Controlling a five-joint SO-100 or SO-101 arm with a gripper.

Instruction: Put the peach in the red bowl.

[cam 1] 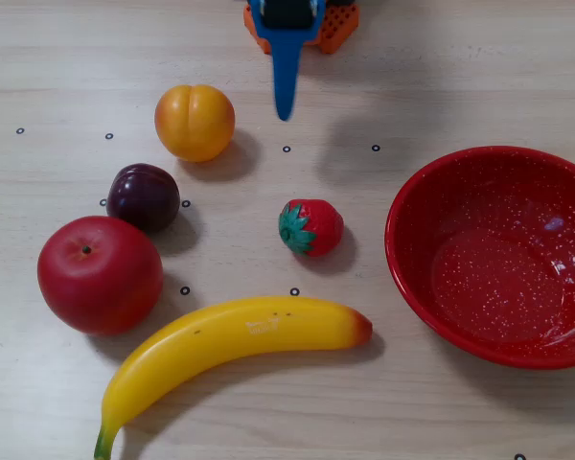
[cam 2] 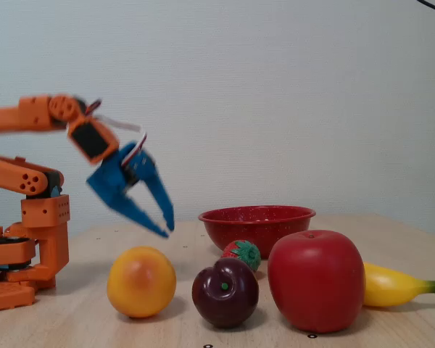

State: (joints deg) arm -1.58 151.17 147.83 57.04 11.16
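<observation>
In the overhead view, the red apple (cam 1: 100, 274) sits farthest left on the pale wooden worktop (cam 1: 441, 77), at about 8 o'clock from the picture's centre. Just beside it at its 1 o'clock lies the dark purple plum (cam 1: 144, 196); whether the two touch cannot be told. At 1 o'clock from the plum, near it but apart, rests the peach (cam 1: 195, 122), orange-yellow with its crease turned up, lying free on the worktop. A yellow banana (cam 1: 220, 347) curves along the bottom, its stem end at lower left and its reddish tip pointing right. The strawberry (cam 1: 310, 227) lies near the centre, above the banana's right half. The blue fingers (cam 1: 286, 81) reach down from the top edge at 12 o'clock, to the right of the peach and apart from it. The red bowl (cam 1: 412, 201) fills the right side, at 3 to 4 o'clock, holding nothing, well apart from the peach.

In the fixed view, the orange arm (cam 2: 29, 217) stands at left, and its fingers (cam 2: 167, 223) hang spread apart above the worktop, gripping nothing, above and a little right of the peach (cam 2: 141, 281). Then come the plum (cam 2: 225, 292), strawberry (cam 2: 242, 254), apple (cam 2: 316, 280) and banana (cam 2: 395, 284), with the bowl (cam 2: 256, 223) behind them.
</observation>
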